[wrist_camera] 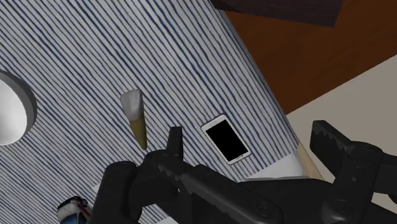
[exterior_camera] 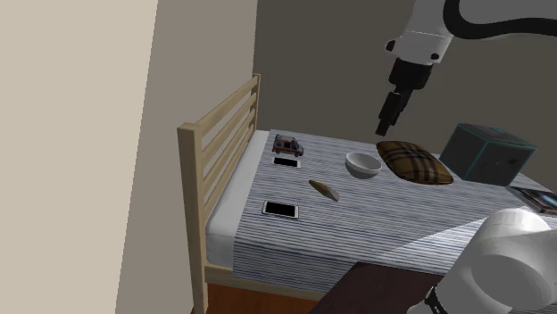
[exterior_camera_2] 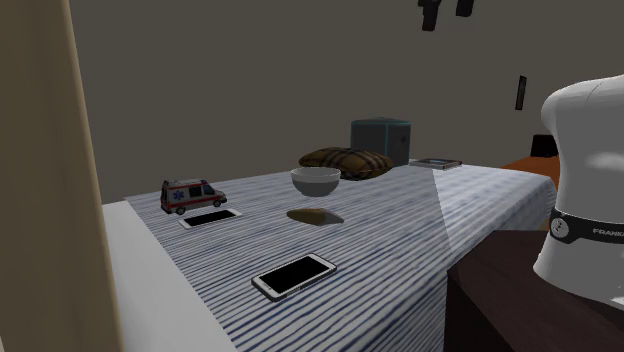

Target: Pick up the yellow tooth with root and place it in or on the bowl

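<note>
Shoulder view, left to right.

Wooden bed end (exterior_camera: 219, 134) at far left. Striped bed cover (exterior_camera: 375, 223) carrying everything else.

Toy ambulance (exterior_camera: 287, 144) close to the bed end, upright on its wheels. First phone (exterior_camera: 286, 162) just beside it, screen up. Second phone (exterior_camera: 280, 210) nearer the cover's front edge, well apart from the first, also screen up.

Tooth (exterior_camera: 324, 189) flat on the cover, between second phone and bowl (exterior_camera: 363, 163), touching neither. Outside the bowl, near it. Pale crown and yellow root in the wrist view.

Bowl white, upright, open side up, inside plain white.

Hand (exterior_camera: 386, 123) high above the bed, roughly over the gap between bowl and pillow (exterior_camera: 413, 161), pointing down. Fingers spread wide, gripping nothing, well clear of the tooth.

Pillow plaid, brown, lying flat just right of the bowl; cannot tell whether touching.

Dark box (exterior_camera: 486, 153) with teal edges right of the pillow, closed on all visible sides, contents hidden.

Book (exterior_camera: 540, 198) flat at the far right edge.

White arm base (exterior_camera: 504, 263) at lower right.
</note>
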